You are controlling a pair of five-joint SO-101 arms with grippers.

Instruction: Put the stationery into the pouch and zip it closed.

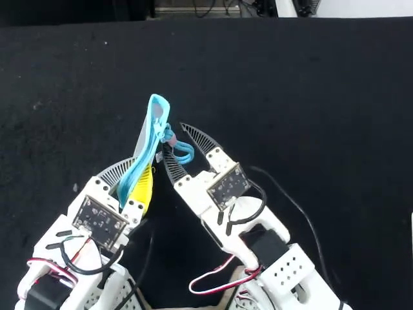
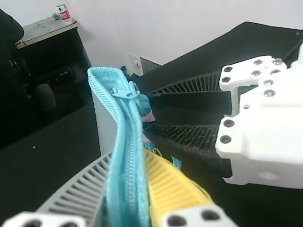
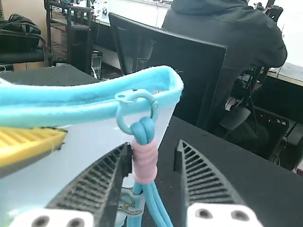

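Your left fingers [image 1: 145,187] are clamped on the pouch [image 1: 145,139] at one end only, gray on one side and yellow on the other. It stands on edge with the zip uppermost, reaching out over the tabletop [image 1: 290,97] with its far end free. Your right fingers [image 3: 94,189] stand narrowly apart on either side of the cord [image 3: 144,163], which hangs from the slider [image 3: 135,97] at that free end. The cord rests against one finger and is clear of the other, so nothing is gripped there yet. The first risk is the close itself: the cord is thin and soft, and the fingers could nudge it aside or pinch it so lightly that it slides through on the pull. The second is the hold on the pouch. With only one end held, a tug on the cord could bend the fabric or drag it out of the left fingers rather than move the slider. From here you cannot tell whether the zip is shut all the way, so check the direction first, because a pull the wrong way would open it. The two sets of fingers also sit close together, so a sideways swing could knock them into each other.
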